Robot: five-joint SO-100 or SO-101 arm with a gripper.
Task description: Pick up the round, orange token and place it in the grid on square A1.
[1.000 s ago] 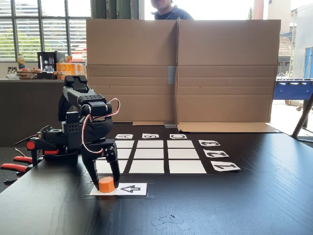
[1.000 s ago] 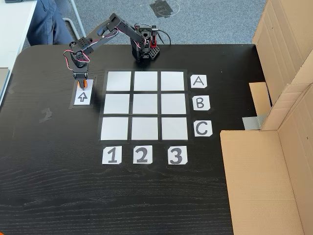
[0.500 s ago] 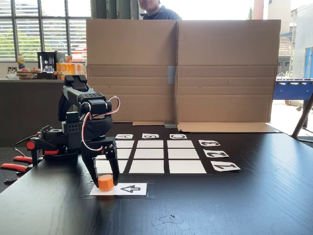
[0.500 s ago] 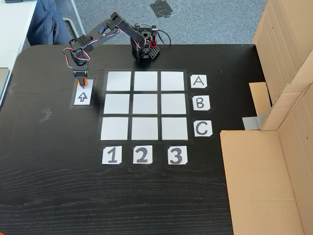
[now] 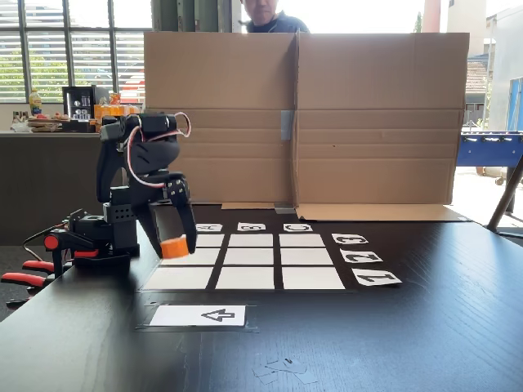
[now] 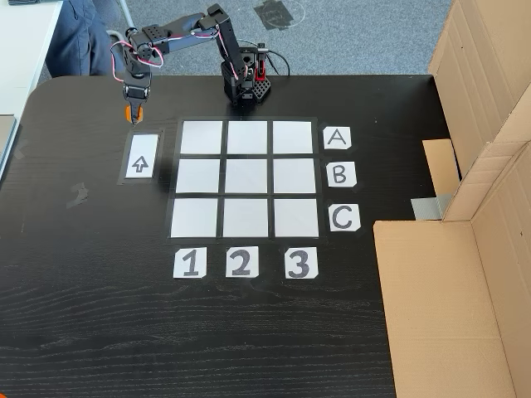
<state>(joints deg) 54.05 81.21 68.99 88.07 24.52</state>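
The gripper (image 5: 173,247) hangs in the air with its fingers pointing down, closed on the token (image 5: 174,247), which sits pinched between the two fingertips at their lower end. In a fixed view from table level the orange puck is clear of the black table (image 5: 392,343), raised above the left part of the grid (image 5: 255,261) as that view frames it, with the dark finger on each side of it. In a fixed view from above, the gripper (image 6: 131,113) and the token (image 6: 131,110) appear beyond the top end of the arrow card (image 6: 140,157), over bare tabletop to the left of the grid (image 6: 246,178), not over any white cell. Square A1 (image 6: 202,138) lies to the right of the token in that view, near but apart from it, in line with the "A" label (image 6: 336,138) and the "1" label (image 6: 189,263). The arrow card (image 5: 199,315) lies flat on the table with nothing on it. The arm's base (image 6: 246,83) stands at the far edge of the table behind the grid. A cardboard screen (image 5: 302,118) stands upright at the back of the table, and a person (image 5: 270,15) is partly visible behind it.
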